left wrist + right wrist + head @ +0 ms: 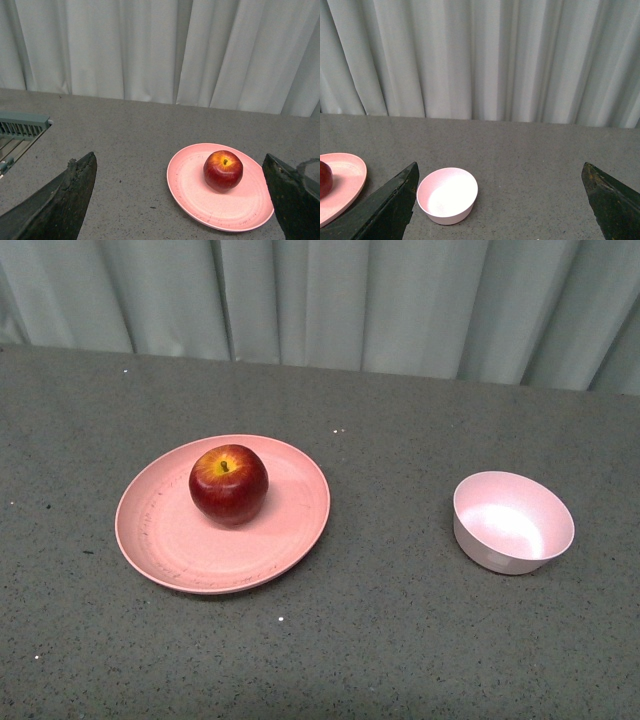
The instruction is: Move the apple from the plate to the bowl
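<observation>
The dark-red apple point(228, 483) sits upright on the wide pink plate point(180, 545), toward its far side, at the table's left. The small pale-pink bowl point(513, 521) stands empty at the right. Neither arm shows in the front view. In the left wrist view my left gripper point(180, 200) is open and empty, well back from the apple point(223, 170) and plate point(195, 190). In the right wrist view my right gripper point(500, 200) is open and empty, back from the bowl point(447, 195). The plate's edge point(345, 180) and a sliver of the apple point(324, 180) show there too.
The grey speckled table point(400, 640) ends at a pale curtain point(330, 300) along the back. A teal slatted rack point(20, 130) sits off the table's left side in the left wrist view.
</observation>
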### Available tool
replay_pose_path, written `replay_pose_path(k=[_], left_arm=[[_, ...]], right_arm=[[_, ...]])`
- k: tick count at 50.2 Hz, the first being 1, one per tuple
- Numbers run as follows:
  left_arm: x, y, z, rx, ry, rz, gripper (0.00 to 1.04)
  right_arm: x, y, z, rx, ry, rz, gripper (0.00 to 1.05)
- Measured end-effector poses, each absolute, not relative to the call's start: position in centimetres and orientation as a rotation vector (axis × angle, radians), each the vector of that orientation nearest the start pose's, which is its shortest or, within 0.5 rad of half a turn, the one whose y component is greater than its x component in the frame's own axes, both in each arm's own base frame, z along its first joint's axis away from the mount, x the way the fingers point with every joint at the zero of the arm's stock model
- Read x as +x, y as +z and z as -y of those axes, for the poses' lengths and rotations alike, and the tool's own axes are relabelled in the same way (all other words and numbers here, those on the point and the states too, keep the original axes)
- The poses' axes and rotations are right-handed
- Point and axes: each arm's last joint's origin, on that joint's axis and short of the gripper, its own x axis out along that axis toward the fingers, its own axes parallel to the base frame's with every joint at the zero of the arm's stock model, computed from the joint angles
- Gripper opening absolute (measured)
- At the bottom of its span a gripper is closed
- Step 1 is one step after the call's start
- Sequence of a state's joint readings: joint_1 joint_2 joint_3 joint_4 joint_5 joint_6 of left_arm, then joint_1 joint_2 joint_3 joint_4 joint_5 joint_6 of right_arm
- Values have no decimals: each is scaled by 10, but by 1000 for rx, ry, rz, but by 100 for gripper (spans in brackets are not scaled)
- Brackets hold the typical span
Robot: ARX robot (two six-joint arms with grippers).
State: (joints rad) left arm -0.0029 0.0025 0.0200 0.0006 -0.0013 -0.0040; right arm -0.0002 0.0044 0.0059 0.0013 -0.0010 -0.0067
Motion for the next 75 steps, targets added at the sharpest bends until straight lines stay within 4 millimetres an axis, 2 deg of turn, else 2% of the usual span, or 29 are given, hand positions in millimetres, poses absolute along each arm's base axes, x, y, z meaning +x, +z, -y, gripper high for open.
replay_pose_path(k=[44,48,56,64,69,75], left_arm=[[97,170,0,-4,-2,18,98],[97,170,0,-4,-2,18,98],[97,170,0,-4,-2,18,98],[97,170,0,-4,-2,18,98],[97,170,0,-4,-2,18,98],[97,170,0,-4,-2,18,98]], right_arm=[[98,165,0,-7,1,3,95],[101,160,-2,-57,62,-119,95],[127,162,-5,-112,119,-174,95],[177,170,-6,-127,168,-227,95],[217,152,-10,-153,235,-406,95],[244,134,-17,-169,299,-544,95]])
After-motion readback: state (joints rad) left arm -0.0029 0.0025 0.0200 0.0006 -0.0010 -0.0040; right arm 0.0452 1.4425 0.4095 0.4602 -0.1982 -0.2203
